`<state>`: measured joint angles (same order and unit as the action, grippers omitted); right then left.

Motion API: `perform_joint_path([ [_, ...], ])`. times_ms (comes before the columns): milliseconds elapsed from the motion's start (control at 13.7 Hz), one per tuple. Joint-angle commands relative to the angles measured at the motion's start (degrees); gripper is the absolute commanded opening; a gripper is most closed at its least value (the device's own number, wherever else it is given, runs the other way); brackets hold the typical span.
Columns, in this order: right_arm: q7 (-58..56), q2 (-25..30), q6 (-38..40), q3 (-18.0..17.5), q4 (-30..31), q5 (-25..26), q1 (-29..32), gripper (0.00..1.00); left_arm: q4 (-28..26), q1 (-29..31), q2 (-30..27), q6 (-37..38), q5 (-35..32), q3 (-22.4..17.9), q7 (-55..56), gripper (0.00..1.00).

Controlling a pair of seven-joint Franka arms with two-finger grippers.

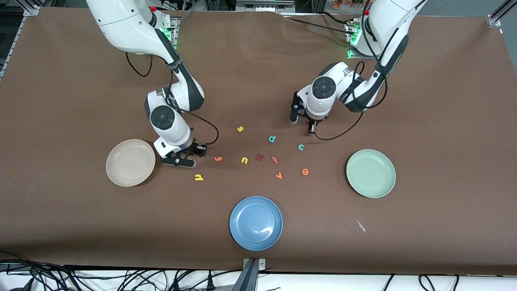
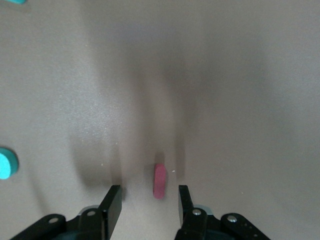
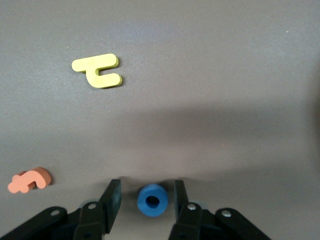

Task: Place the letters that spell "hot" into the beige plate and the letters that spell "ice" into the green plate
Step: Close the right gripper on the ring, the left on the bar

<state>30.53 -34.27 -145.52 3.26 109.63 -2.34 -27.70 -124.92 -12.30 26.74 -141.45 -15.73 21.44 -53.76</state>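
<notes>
The right end effector point(image 3: 145, 197) sits low on the bench point(image 1: 444, 101) beside the beige plate point(image 1: 130, 162), fingers apart with the blue o point(image 3: 152, 200) between them, not clamped; the yellow h point(image 3: 98, 70) and orange t point(image 3: 30, 180) lie nearby. The left end effector point(image 2: 149, 202) brackets the dark red i point(image 2: 159, 180) likewise (no contact visible); teal c point(image 1: 301, 147) and orange e point(image 1: 305, 171) lie near the green plate point(image 1: 370, 173).

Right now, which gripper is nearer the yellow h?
Right. The right gripper straddles the blue o, beside the yellow h; the left gripper is down around the red i, toward the green plate's end.
</notes>
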Motion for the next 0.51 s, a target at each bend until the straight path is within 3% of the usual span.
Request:
perform_joint_path([
  [0, -1.26, 0.08, -0.38, -0.01, 0.68, -0.65, 0.19, 0.48, -0.5, 0.0, 0.06, -0.84, -1.77, 0.18, -0.12, 0.48],
  [438, -1.27, -0.36, -0.38, -0.01, 0.77, -0.65, 0.28, 0.43, -0.59, -0.97, 0.06, -0.84, -1.77, 0.18, 0.14, 0.35],
])
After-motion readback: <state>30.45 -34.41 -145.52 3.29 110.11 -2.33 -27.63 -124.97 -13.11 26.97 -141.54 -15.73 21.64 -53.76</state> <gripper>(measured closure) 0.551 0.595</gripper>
